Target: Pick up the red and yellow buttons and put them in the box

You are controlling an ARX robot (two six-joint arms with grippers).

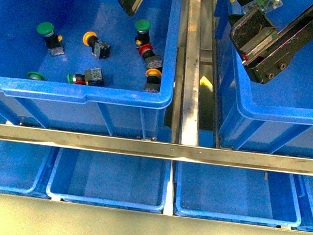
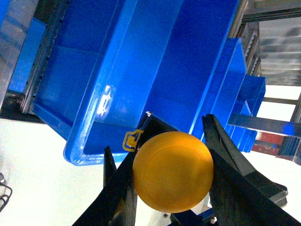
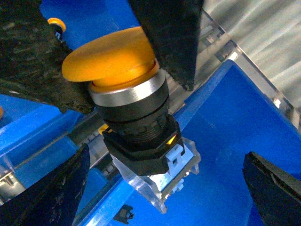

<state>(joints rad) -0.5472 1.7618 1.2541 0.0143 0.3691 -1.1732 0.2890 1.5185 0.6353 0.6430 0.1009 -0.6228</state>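
The yellow button [image 2: 173, 170] fills the left wrist view, its round cap clamped between the dark fingers [image 2: 235, 179] of my left gripper [image 2: 176, 127], which is shut on it. In the right wrist view the same yellow button [image 3: 115, 61] hangs cap up, its black collar and clear block body over the box [image 3: 235, 141]. My right gripper [image 3: 167, 155] is open, one finger on each side of the button and apart from it. In the front view the red button [image 1: 145, 50] lies in the left crate [image 1: 83, 93]. The box [image 1: 275, 112] stands to the right, under my right arm [image 1: 260, 49].
The left crate also holds green-capped buttons [image 1: 44, 29] and orange-capped buttons [image 1: 90, 38]. A metal rail [image 1: 192, 71] runs between the two crates. A crossbar [image 1: 154, 148] runs along the front, with shallower blue trays [image 1: 109, 181] below it.
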